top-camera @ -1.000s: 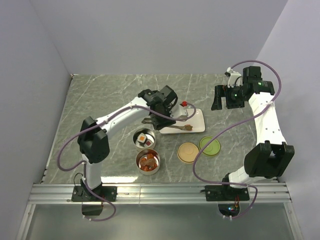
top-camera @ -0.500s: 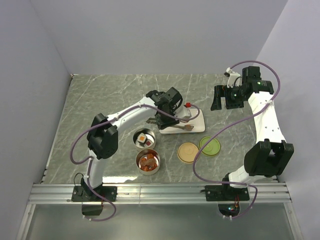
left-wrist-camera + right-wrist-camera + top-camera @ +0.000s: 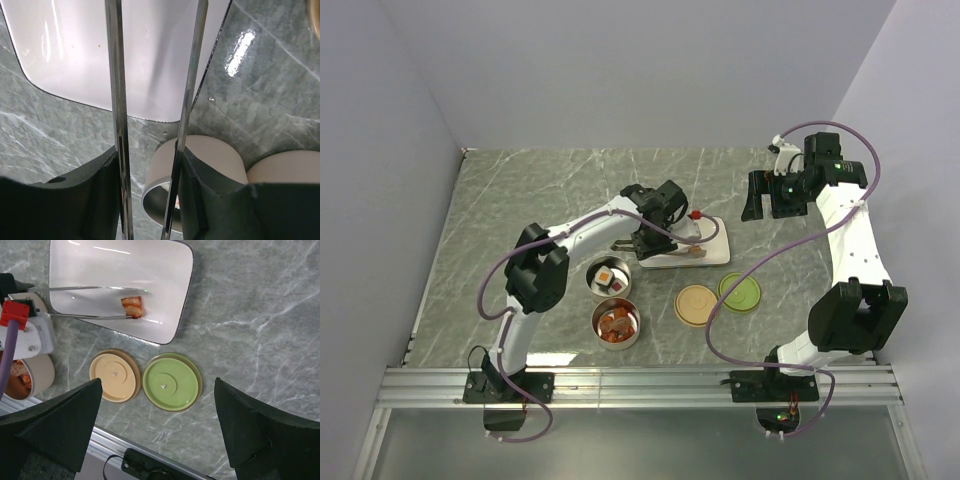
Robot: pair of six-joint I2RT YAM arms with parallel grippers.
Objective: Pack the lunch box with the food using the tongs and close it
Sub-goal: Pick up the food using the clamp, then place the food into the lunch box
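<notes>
On white plate: one orange-red chunk
Lids: one tan lid, one green lid
Round tins: two
Left gripper: clamps tongs
Right gripper: jaws wide apart

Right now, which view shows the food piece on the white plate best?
The right wrist view: the orange food piece lies clear on the white plate, by the tips of the tongs. The top view shows only a small speck. The left wrist view misses it.

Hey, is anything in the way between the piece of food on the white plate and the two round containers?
Nothing visible. The piece lies between the arms of the tongs on the plate, and only bare table separates it from the containers. The tan lid and green lid sit aside.
</notes>
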